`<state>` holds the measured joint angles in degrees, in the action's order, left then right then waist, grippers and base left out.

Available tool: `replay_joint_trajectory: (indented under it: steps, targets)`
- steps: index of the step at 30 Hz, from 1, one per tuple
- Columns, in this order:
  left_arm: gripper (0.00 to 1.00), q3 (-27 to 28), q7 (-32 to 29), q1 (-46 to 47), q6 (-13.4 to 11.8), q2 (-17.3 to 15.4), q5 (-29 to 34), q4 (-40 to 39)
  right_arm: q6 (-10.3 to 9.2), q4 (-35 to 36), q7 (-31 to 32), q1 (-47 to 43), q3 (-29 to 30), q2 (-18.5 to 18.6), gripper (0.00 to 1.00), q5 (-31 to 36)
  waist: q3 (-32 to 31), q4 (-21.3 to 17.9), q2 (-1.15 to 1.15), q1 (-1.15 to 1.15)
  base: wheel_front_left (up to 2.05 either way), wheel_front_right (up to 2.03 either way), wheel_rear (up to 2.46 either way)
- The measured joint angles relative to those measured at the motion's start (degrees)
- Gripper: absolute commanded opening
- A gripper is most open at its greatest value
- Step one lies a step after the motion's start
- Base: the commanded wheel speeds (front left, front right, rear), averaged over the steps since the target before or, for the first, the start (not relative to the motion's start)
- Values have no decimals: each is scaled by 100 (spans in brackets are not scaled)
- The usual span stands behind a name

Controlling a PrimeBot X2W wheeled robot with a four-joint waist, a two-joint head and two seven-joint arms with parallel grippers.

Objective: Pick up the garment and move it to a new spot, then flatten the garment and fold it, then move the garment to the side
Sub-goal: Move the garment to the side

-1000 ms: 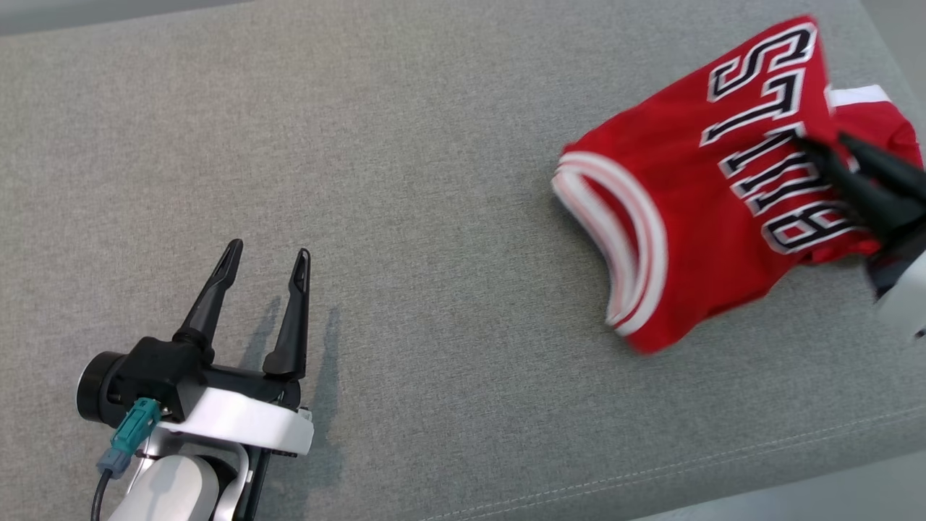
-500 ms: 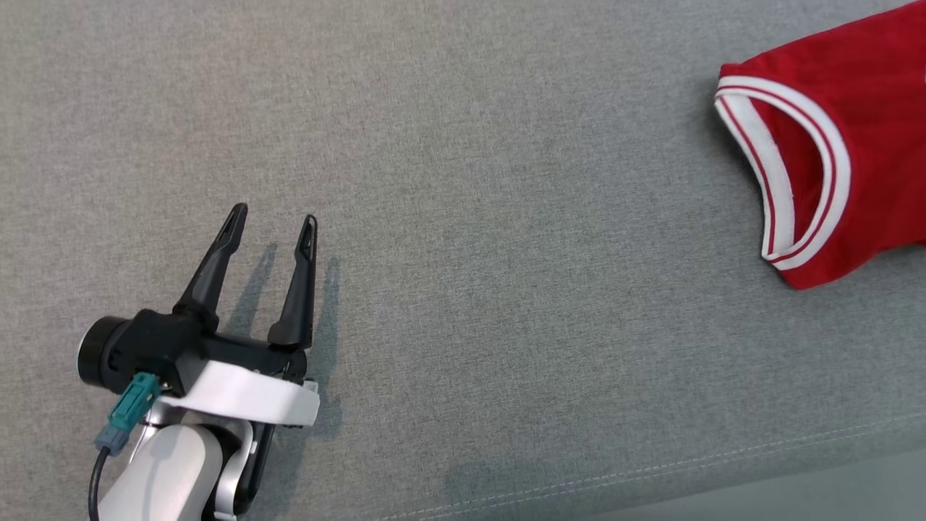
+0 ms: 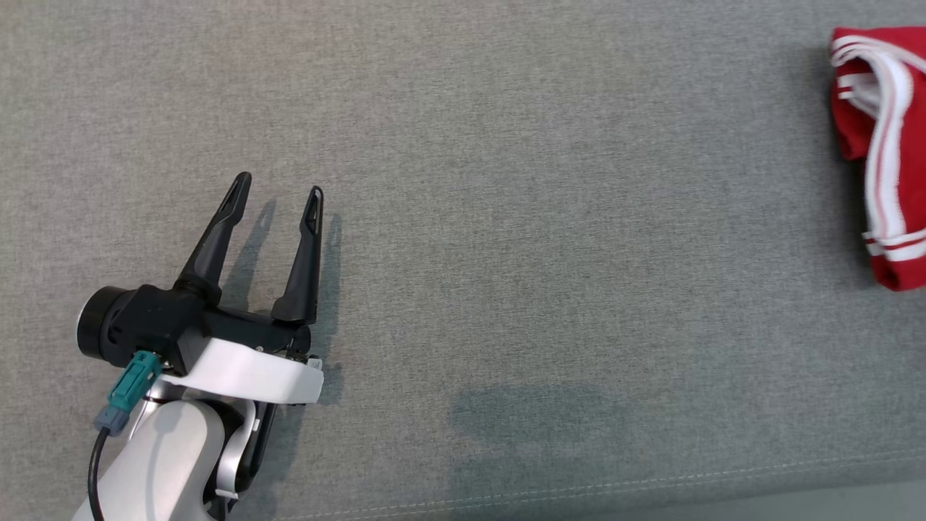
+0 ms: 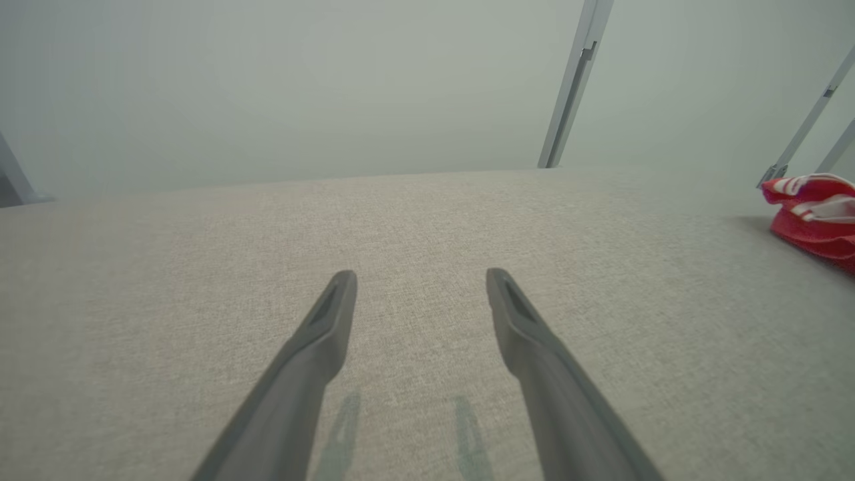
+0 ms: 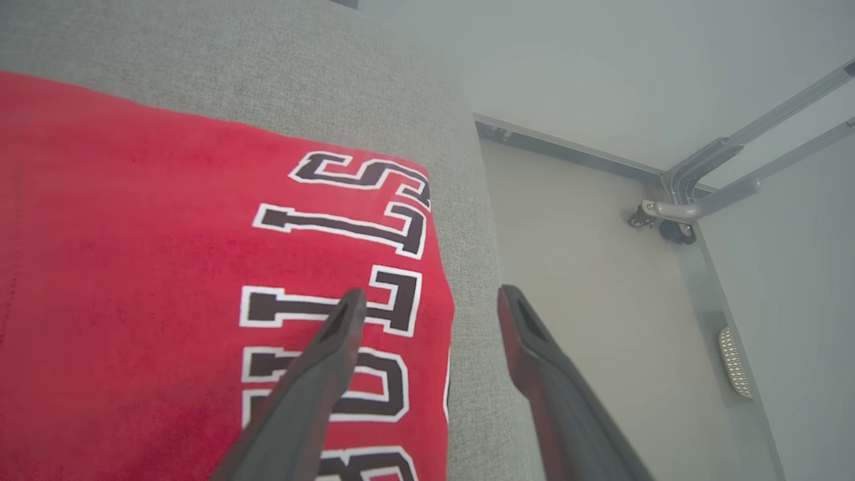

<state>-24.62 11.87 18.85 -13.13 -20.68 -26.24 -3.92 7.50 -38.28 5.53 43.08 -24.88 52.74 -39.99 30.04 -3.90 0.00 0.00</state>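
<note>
Jersey (image 3: 886,145), red with white trim and black lettering, lies folded near the right edge of the grey fabric worktop (image 3: 506,217). Above its lettered side the right hand (image 5: 429,295) hovers, fingers spread, grasping nothing. Well apart, the left hand (image 3: 279,184) is released and empty over the worktop's front left part.

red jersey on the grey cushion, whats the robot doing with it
A two-armed robot is working on a red jersey that lies folded near the right end of a grey cushion, lettering up. The right gripper hovers over the jersey's edge with its fingers apart, gripping nothing. The left gripper is open too, over bare cushion well away from the jersey. Nothing is being held at this moment.
</note>
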Motion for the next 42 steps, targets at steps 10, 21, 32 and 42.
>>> replay_joint_trajectory:
  steps: [10,21,32,42]
  targets:
    - [100,104,26,-12,-12,-68,-9,32,0,-400,-1195,116,380,-699,100,190,-190,20,0,0,0,0,0]
    - [100,435,16,-570,-210,-355,-169,-140,0,1457,-1919,-530,1300,-2193,100,1144,-1015,-70,0,0,0,0,0]
    - [100,672,-24,-1205,-457,-439,-342,-258,0,3169,-1573,-2408,1940,-3945,100,2301,-1789,97,0,0,0,0,0]
    - [100,664,34,-1772,-472,-423,-475,-132,-1,3242,-1450,-3612,2312,-4393,100,2641,-2370,255,0,0,0,0,0]
